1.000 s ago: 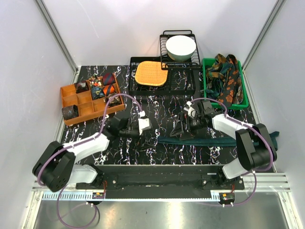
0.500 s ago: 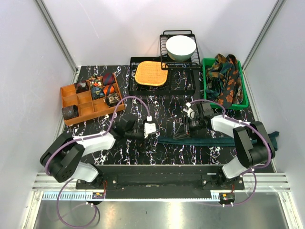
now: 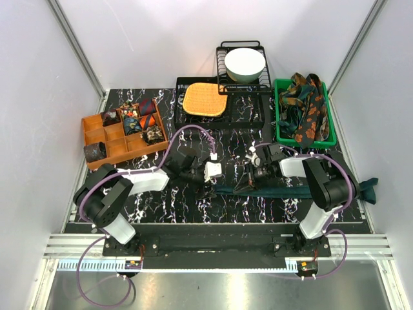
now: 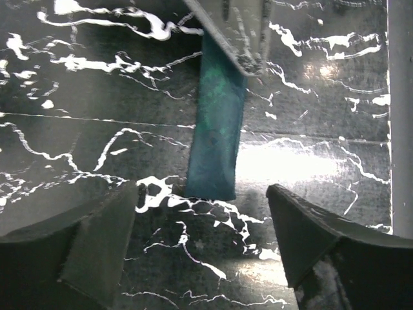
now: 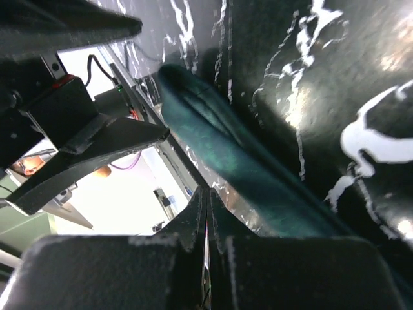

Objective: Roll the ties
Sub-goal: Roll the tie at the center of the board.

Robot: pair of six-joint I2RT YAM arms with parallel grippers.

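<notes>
While the left gripper [image 4: 201,197] is held spread at the end of the teal tie [image 4: 216,129], the right gripper [image 5: 206,197] is pressed together at its edge.

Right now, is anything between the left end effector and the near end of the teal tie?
Nothing visible. The left end effector stands open just short of the end of the teal tie, with only bare marble tabletop between them. The right end effector, shut, sits farther along the tie, beyond that end.
</notes>
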